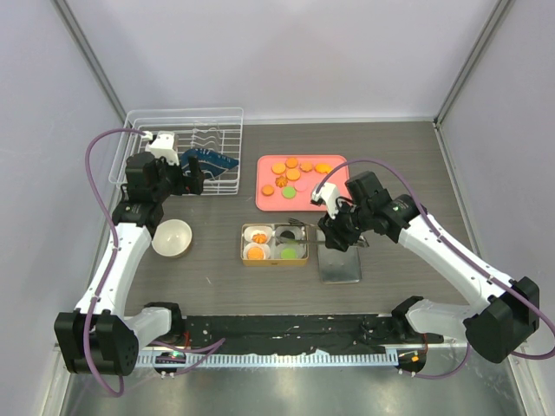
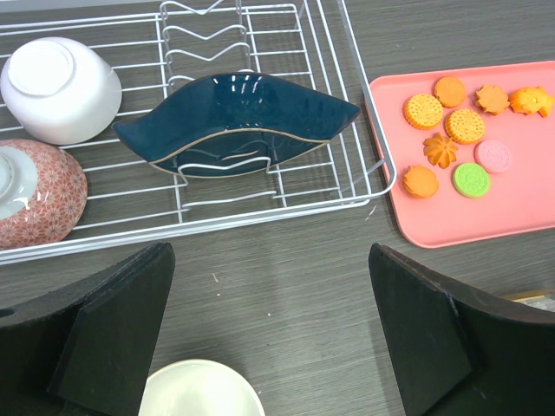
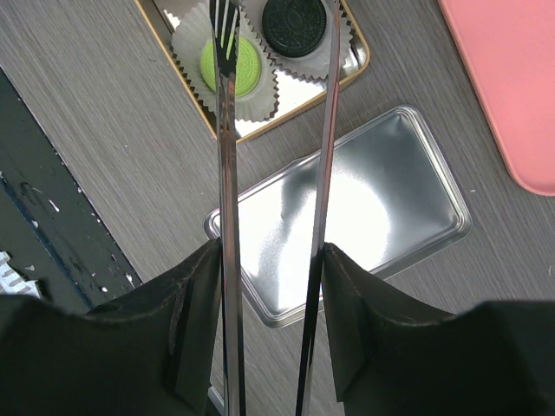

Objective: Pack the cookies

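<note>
Several cookies (image 1: 295, 172), mostly orange with one green and one pink, lie on a pink tray (image 1: 270, 201); they also show in the left wrist view (image 2: 455, 130). The gold tin (image 1: 274, 259) holds white paper cups: two with orange cookies (image 1: 257, 243), one with a black cookie (image 3: 295, 17) and one with a green cookie (image 3: 247, 65). My right gripper (image 3: 270, 253) is shut on metal tongs (image 3: 227, 173). The tong tips stand apart over the green and black cookies with nothing between them. My left gripper (image 2: 270, 251) is open and empty at the front edge of the rack.
The silver tin lid (image 3: 347, 217) lies right of the tin, under the tongs. A white wire dish rack (image 2: 364, 165) at the back left holds a blue dish (image 2: 234, 121), a white bowl (image 2: 61, 87) and a patterned bowl (image 2: 35, 191). A cream bowl (image 1: 172, 237) sits left of the tin.
</note>
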Robot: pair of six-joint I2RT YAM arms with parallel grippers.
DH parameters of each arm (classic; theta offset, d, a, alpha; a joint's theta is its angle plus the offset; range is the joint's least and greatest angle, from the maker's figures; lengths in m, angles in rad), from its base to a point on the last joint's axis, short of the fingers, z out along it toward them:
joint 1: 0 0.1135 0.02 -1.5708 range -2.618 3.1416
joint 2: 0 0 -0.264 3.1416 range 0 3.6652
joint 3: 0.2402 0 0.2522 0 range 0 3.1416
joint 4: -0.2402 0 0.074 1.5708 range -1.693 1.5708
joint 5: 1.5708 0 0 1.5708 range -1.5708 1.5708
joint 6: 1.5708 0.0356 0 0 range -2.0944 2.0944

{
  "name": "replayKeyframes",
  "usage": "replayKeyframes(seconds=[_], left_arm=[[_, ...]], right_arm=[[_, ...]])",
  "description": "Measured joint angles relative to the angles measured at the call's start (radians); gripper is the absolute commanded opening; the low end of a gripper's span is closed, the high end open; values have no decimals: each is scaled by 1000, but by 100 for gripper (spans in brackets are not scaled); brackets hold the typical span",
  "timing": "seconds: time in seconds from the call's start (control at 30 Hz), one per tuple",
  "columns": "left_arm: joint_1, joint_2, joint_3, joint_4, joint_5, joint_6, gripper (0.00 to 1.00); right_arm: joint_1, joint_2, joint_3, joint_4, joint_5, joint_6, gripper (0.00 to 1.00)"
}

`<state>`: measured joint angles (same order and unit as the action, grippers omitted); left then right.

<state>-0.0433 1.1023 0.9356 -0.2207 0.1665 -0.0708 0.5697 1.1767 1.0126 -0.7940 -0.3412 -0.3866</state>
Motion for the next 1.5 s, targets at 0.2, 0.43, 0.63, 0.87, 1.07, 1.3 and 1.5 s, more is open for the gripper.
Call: replayKeyframes(seconds=[0.2, 0.43, 0.63, 0.87, 1.07, 1.3, 1.5], left_arm=[[0, 0, 0, 0, 0, 0, 100], [0, 0, 0, 0, 0, 0, 100], [0, -3, 0, -1, 3, 0, 100], [0, -14, 0, -1, 10, 0, 100], [0, -14, 0, -1, 10, -1, 100], [0, -14, 0, -1, 10, -3, 100], [0, -14, 0, -1, 11, -3, 100]], right_arm=[[0, -2, 38, -4, 35, 3, 52], [0, -21, 103, 10, 129, 20, 51], [-10, -27, 138, 64, 220, 59, 51], [-102, -27, 139, 148, 277, 115, 50], [-291, -26, 98, 274, 296, 169, 50], [-454, 25, -20, 462, 342, 228, 50], [-501, 114, -113, 636, 407, 264, 50]])
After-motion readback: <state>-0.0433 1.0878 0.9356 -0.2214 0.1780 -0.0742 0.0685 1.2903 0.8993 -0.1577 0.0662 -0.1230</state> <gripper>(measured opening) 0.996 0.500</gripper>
